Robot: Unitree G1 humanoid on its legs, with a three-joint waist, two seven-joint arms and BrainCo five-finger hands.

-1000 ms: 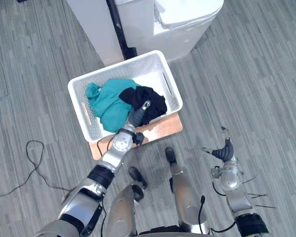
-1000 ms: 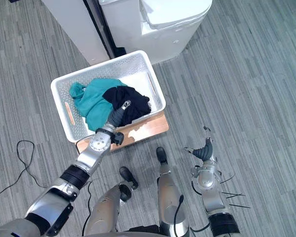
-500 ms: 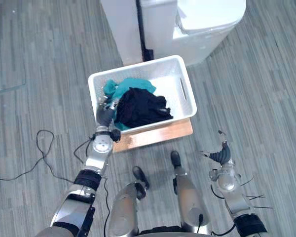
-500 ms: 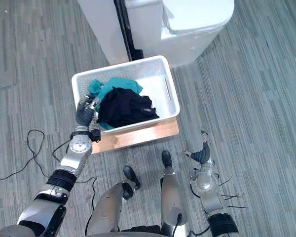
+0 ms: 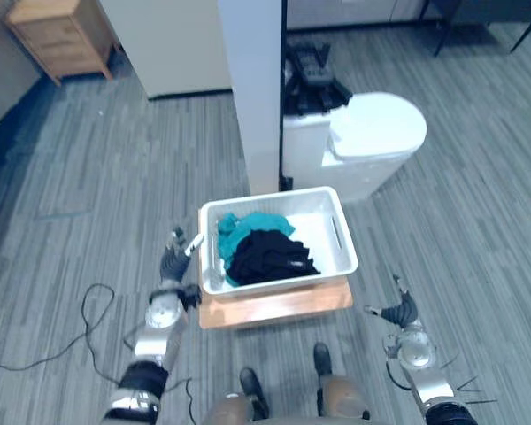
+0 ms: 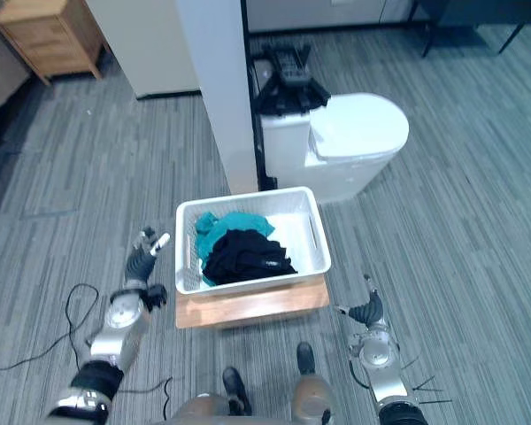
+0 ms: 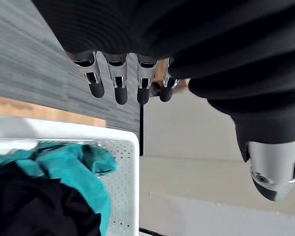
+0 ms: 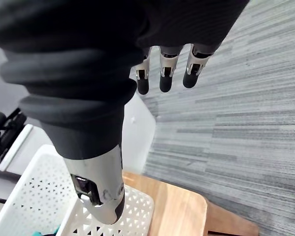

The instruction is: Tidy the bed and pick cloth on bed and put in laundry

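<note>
Clothes (image 5: 267, 255) lie in basket (image 5: 270, 196) beside left hand (image 5: 170, 263).

The laundry basket (image 5: 279, 282) at mid-frame is white, its walls dotted with small perforations. Inside it lie a teal cloth (image 5: 248, 227) and a black cloth (image 5: 273, 257). The board (image 5: 274, 308) beneath is light orange-brown wood. The floor (image 5: 88, 177) is grey, in streaky planks. At upper left the cabinet (image 5: 60, 35) is honey-coloured wood. The pillar (image 5: 252, 88) at top centre is white.
</note>
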